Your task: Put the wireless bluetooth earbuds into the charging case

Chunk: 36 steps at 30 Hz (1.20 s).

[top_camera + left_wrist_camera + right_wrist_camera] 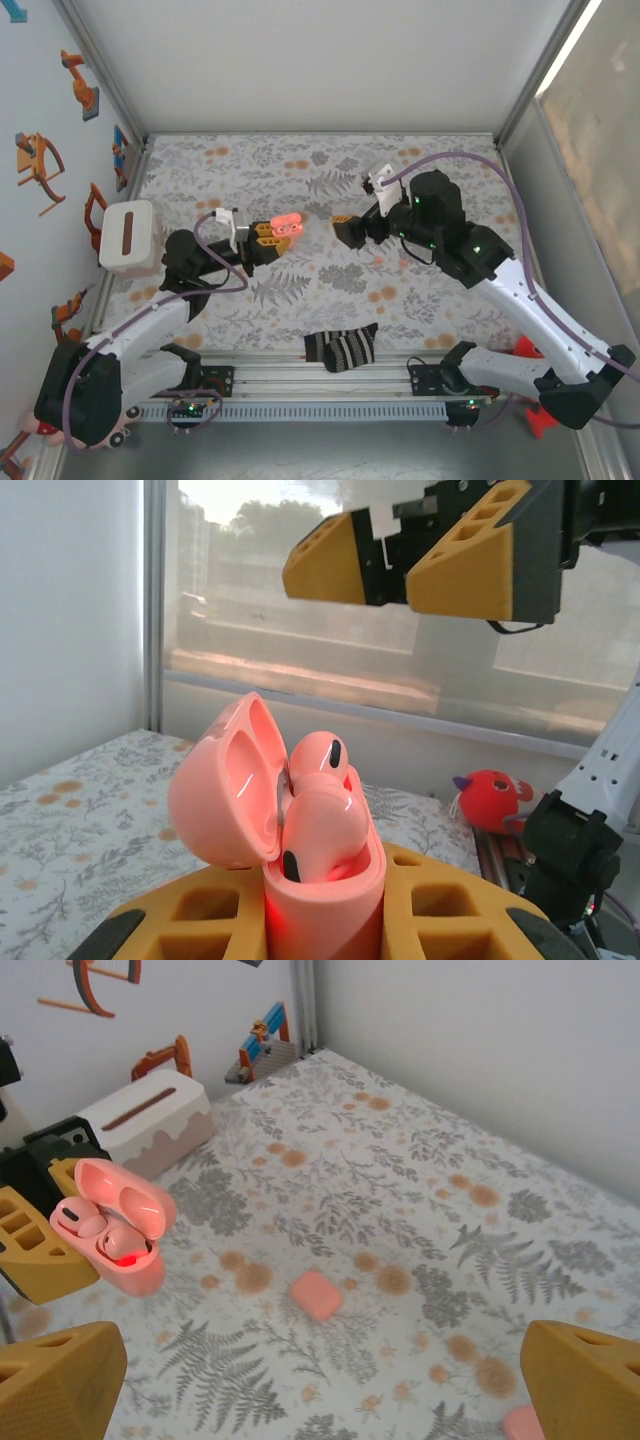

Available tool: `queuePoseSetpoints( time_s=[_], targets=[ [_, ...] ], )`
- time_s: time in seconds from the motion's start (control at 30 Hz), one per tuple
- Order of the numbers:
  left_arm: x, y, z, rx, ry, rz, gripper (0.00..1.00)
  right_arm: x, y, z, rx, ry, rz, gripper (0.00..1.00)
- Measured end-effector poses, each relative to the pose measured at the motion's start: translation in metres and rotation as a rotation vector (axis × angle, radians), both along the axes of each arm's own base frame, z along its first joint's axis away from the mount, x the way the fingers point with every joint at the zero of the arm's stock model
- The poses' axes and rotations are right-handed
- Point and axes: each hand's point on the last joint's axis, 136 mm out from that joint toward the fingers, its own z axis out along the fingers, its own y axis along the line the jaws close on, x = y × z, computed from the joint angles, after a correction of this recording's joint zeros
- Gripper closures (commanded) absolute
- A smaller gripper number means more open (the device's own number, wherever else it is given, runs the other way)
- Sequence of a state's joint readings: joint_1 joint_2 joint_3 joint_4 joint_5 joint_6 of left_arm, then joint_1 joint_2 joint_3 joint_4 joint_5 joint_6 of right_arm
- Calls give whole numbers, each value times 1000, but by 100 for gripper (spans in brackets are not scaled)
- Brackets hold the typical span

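Note:
My left gripper (268, 236) is shut on a salmon-pink charging case (287, 226) and holds it above the cloth. Its lid (225, 780) stands open. Two earbuds (322, 825) sit in the case, one behind the other (320, 760), their rounded heads sticking up above the rim; a red light glows low inside. In the right wrist view the held case (115, 1240) is at the left. My right gripper (350, 228) hangs open just right of the case, with nothing between its yellow fingers (55, 1380). From the left wrist it shows as the right gripper (395, 560) above the case.
A closed pink case (316, 1295) lies on the floral cloth below my right gripper, and another pink piece (525, 1425) is at the bottom edge. A white tissue box (128, 235) stands at the left wall. A striped sock (342, 347) lies at the near edge. A red plush toy (497, 800) sits by the right arm's base.

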<state>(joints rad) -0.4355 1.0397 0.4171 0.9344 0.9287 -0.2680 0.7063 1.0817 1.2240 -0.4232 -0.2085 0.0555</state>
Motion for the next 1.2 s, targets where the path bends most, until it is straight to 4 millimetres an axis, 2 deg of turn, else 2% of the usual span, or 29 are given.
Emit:
queuePoseSetpoints(
  time_s=[0.2,0.33,0.47,0.9,1.2],
  targets=[
    [-2,4,6,2,-26,22,100,2,22,1,145,148,78,0],
    [-2,5,6,4,-30,27,100,3,46,-11,191,266,160,0],
    [-2,5,6,5,-32,28,100,4,61,-21,218,345,210,0],
    [-2,5,6,5,-31,29,100,-11,79,-14,265,395,321,5],
    [-2,5,6,4,-32,29,100,-13,103,-9,262,415,393,10]
  ],
)
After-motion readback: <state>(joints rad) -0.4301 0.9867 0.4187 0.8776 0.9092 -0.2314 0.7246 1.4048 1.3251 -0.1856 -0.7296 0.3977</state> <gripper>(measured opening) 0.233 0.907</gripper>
